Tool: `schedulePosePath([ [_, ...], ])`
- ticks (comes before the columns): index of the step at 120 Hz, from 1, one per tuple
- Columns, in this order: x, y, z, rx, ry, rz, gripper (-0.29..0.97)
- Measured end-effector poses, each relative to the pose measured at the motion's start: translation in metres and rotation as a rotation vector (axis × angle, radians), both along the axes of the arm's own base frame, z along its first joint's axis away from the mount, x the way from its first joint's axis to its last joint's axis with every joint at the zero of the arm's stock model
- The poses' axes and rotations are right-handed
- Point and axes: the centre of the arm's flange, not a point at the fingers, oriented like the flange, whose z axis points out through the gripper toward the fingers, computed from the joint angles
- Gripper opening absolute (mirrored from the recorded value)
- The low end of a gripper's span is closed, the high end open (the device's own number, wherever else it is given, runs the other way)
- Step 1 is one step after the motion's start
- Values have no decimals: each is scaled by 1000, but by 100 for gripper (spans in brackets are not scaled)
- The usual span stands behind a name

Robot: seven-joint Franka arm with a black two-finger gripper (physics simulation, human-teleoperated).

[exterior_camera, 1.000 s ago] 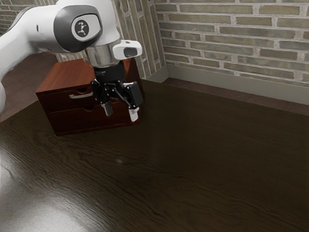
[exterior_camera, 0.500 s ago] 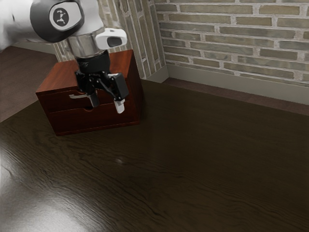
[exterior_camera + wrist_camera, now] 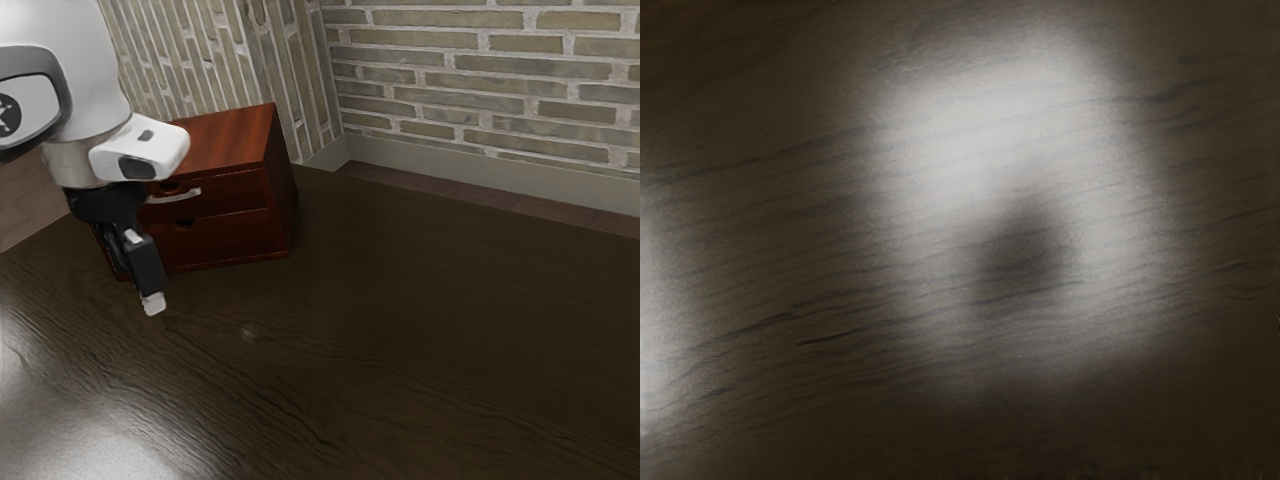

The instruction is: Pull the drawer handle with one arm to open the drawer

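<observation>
Jaws first: the gripper point(image 3: 150, 295) shows edge-on in the exterior view, so we cannot tell whether they are spread or pressed together. We see nothing held in them and nothing that they touch. The gripper hangs just above the dark table point(image 3: 400, 330), pointing down, in front of the small wooden cabinet point(image 3: 235, 160) at its end toward the exterior view's left. The wrist view looks onto table grain point(image 3: 790, 300). The pale handle point(image 3: 178, 196) sits on the upper drawer point(image 3: 225, 190), which looks closed, and it lies higher than the gripper and well apart from it. We judge that the main risk is the approach. The hand faces the table rather than the cabinet's front, so a rise without turning could bump the drawer face or catch the handle from below. The cabinet also stands loose on the table, so a skewed pull may drag the whole box along, and a shallow grip on so thin a bar could slip.
</observation>
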Motion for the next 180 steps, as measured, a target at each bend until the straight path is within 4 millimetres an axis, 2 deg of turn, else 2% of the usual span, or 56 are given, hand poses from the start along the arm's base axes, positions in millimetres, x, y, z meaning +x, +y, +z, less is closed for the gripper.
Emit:
schedulePosePath([
  [8,-14,3,-12,-6,16,-65,68],
  [13,-25,20,-17,-23,17,-76,68],
  [21,-33,42,-30,-40,25,-99,68],
  [31,-32,56,-45,-27,20,-165,68],
  [46,-28,110,-62,-55,-9,-211,68],
  [52,-20,123,-68,-57,-7,-244,68],
  [62,11,119,-62,-42,-19,-348,68],
  [73,28,121,-52,-38,-46,-427,68],
  [81,34,135,-56,-46,-45,-448,68],
  [86,45,141,-62,-48,-31,-459,68],
  [99,63,140,-71,-47,-18,-519,68],
  [112,74,137,-73,-28,-43,-593,68],
  [128,88,142,-81,8,-70,-657,68],
  [152,96,170,-90,41,-96,-682,68],
  [180,125,177,-89,85,-106,-718,68],
])
